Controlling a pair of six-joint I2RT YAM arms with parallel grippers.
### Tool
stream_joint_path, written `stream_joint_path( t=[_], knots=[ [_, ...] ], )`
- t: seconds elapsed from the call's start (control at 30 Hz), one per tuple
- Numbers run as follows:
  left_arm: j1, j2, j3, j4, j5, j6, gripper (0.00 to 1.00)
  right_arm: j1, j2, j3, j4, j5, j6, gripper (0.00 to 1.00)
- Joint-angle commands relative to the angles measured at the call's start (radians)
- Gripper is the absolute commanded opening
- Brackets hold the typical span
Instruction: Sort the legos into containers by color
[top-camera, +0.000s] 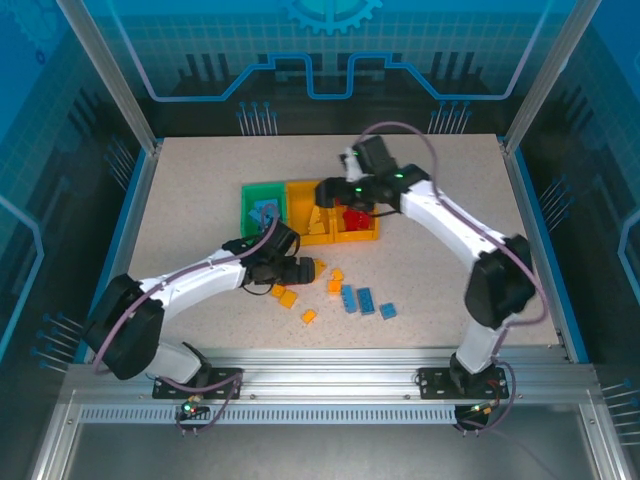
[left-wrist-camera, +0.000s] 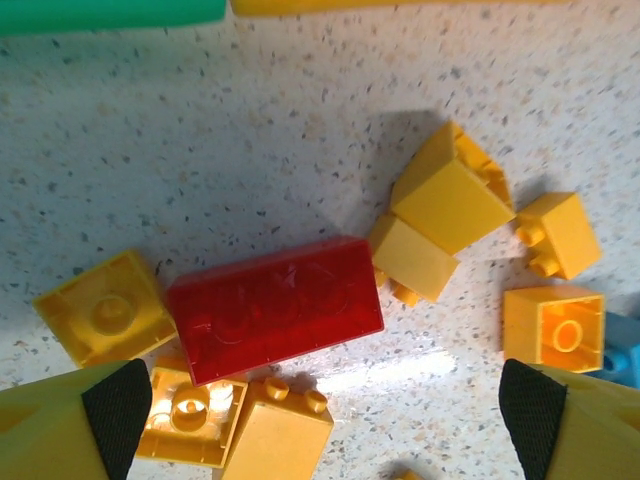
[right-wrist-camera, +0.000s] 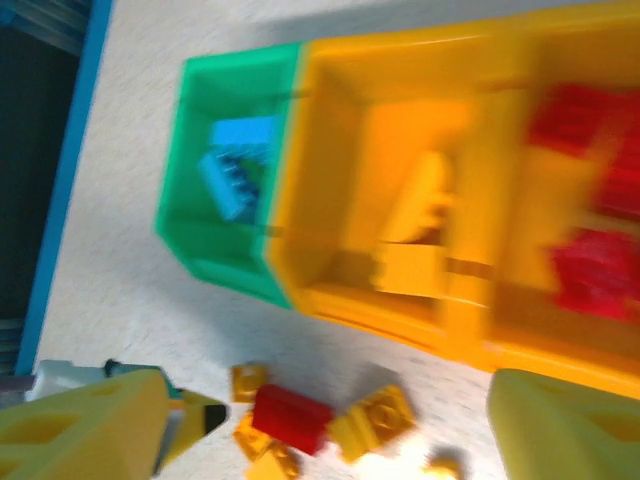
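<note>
Three joined containers stand mid-table: a green one holding blue legos, a middle yellow one holding yellow legos, and a right yellow one holding red legos. My left gripper is open, low over a loose heap. A red lego lies just ahead of its fingertips, ringed by yellow legos. My right gripper hangs open and empty above the yellow containers. Its blurred view also catches the heap's red lego.
More loose legos lie on the table right of the left gripper: yellow ones and several blue ones. A blue lego's edge shows at the right. Low frame rails border the speckled table.
</note>
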Motion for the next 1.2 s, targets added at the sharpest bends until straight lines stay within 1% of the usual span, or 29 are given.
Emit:
stream_joint_path(
  t=[0.0, 0.07, 0.23, 0.43, 0.53, 0.7, 0.77, 0.87, 1.0, 1.17],
  knots=[
    [-0.011, 0.043, 0.04, -0.064, -0.05, -0.024, 0.93, -0.053, -0.114, -0.161, 0.016, 0.085, -0.01, 0.9],
    [-0.013, 0.061, 0.049, -0.071, -0.061, -0.026, 0.92, -0.071, -0.187, -0.245, -0.013, 0.12, -0.014, 0.92],
    [-0.013, 0.097, 0.072, -0.081, -0.075, -0.029, 0.9, -0.074, -0.318, -0.426, -0.081, 0.192, 0.01, 0.94],
    [-0.014, 0.147, 0.104, -0.086, -0.083, -0.014, 0.86, -0.075, -0.45, -0.622, -0.08, 0.23, 0.07, 0.94],
    [-0.013, 0.171, 0.117, -0.092, -0.086, -0.004, 0.85, -0.079, -0.504, -0.678, -0.091, 0.255, 0.084, 0.96],
    [-0.014, 0.197, 0.122, -0.088, -0.086, -0.008, 0.83, -0.083, -0.543, -0.699, -0.115, 0.262, 0.082, 0.96],
    [-0.013, 0.205, 0.125, -0.082, -0.086, -0.011, 0.8, -0.082, -0.542, -0.703, -0.128, 0.262, 0.078, 0.96],
    [-0.014, 0.22, 0.132, -0.08, -0.082, -0.013, 0.72, -0.081, -0.537, -0.724, -0.138, 0.251, 0.081, 0.96],
    [-0.014, 0.235, 0.133, -0.077, -0.087, -0.009, 0.67, -0.064, -0.536, -0.754, -0.148, 0.246, 0.09, 0.96],
    [-0.013, 0.251, 0.143, -0.078, -0.086, -0.003, 0.53, -0.039, -0.543, -0.785, -0.148, 0.247, 0.105, 0.96]
  ],
)
